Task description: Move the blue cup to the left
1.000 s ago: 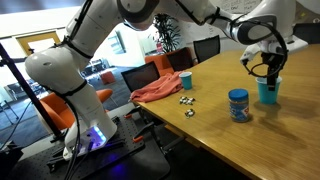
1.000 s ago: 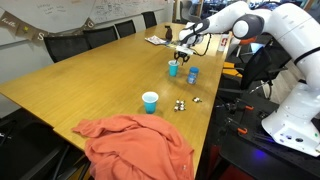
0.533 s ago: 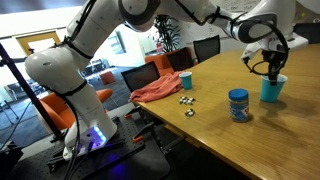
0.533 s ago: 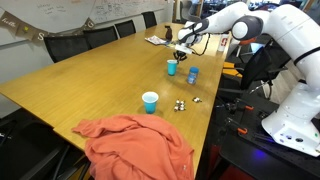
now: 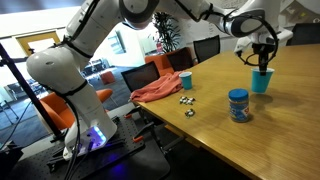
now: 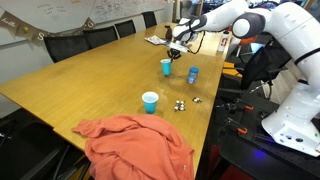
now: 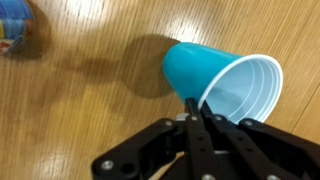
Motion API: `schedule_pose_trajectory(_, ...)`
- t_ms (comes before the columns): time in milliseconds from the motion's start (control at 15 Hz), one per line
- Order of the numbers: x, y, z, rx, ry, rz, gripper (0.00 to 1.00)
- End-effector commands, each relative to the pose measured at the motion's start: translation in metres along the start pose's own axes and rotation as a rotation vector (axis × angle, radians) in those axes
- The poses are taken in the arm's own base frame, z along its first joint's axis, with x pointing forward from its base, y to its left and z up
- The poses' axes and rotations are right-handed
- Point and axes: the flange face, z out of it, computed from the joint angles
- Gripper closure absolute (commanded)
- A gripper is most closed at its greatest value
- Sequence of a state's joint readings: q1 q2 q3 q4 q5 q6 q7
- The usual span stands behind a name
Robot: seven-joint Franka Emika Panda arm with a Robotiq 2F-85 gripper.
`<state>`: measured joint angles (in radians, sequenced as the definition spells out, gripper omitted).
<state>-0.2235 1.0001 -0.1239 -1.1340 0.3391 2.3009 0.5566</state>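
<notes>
The blue cup [image 5: 262, 82] [image 6: 166, 67] is held just above the wooden table [image 5: 215, 125] [image 6: 90, 80], a little way from the blue lidded jar [image 5: 238, 105] [image 6: 192, 75]. My gripper [image 5: 262, 68] [image 6: 172, 53] reaches down onto it and is shut on its rim. In the wrist view the cup [image 7: 215, 85] shows its cyan wall and pale inside, and my gripper [image 7: 197, 108] pinches the near wall with its dark fingers. The cup's base is off the table.
A smaller blue cup [image 5: 186, 80] [image 6: 150, 101] stands nearer the orange cloth [image 5: 158, 90] [image 6: 135, 145]. Small dark pieces [image 5: 187, 100] [image 6: 180, 104] lie between them. Papers [image 6: 157, 40] lie at the far end. Chairs line the table's edge.
The jaws closed on the cup's rim. The gripper then carried the cup a short way across the table, away from the lidded jar.
</notes>
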Motion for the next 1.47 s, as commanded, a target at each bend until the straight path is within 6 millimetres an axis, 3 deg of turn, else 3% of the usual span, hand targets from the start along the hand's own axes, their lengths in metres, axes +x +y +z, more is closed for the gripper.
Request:
schedule_pose_trajectory(0, -0.045, -0.024, -0.008, -0.01, -0.037, -0.118, 0.99)
schedule_pose_trajectory(400, -0.12, -0.058, 0.01, -0.024, -0.066, -0.326, 0.99)
schedule_pose_trajectory(733, -0.154, -0.068, 0.009, 0.007, -0.066, -0.421, 0.99)
schedule_pose_trajectory(800, -0.157, -0.067, 0.008, 0.003, -0.067, -0.428, 0.71)
schedule_pose_trajectory(867, -0.16, -0.065, 0.006, 0.0, -0.068, -0.437, 0.7)
schedule_pose_trajectory(1067, -0.166, -0.058, -0.008, -0.006, -0.066, -0.453, 0.49)
schedule_pose_trajectory(1400, -0.178, -0.043, -0.064, -0.004, -0.041, -0.464, 0.1)
